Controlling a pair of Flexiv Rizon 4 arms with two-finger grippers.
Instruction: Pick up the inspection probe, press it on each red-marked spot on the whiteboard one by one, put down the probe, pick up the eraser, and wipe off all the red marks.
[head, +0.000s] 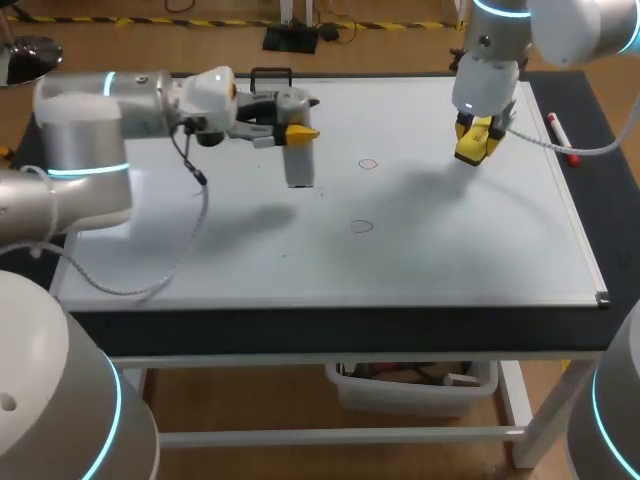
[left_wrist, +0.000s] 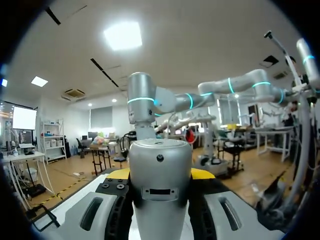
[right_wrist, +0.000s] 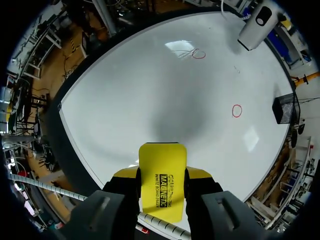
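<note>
Yellow eraser (right_wrist: 162, 181) held right, silver probe (head: 299, 165) held left, red marker (head: 560, 137) beside whiteboard (head: 450, 240)

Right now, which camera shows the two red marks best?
Right wrist view: the far red circle and the near red circle stand out on the whiteboard ahead of the right claw holding the eraser. Head view shows them as faint outlines. Left wrist view shows none; the probe fills it.

Lit brightly and evenly from overhead by ceiling panels (left_wrist: 123, 35). Throws two soft grey shadows onto the whiteboard (head: 450, 250). Shows pale glare patches on the board, one just beside a red mark (right_wrist: 199, 53).
</note>
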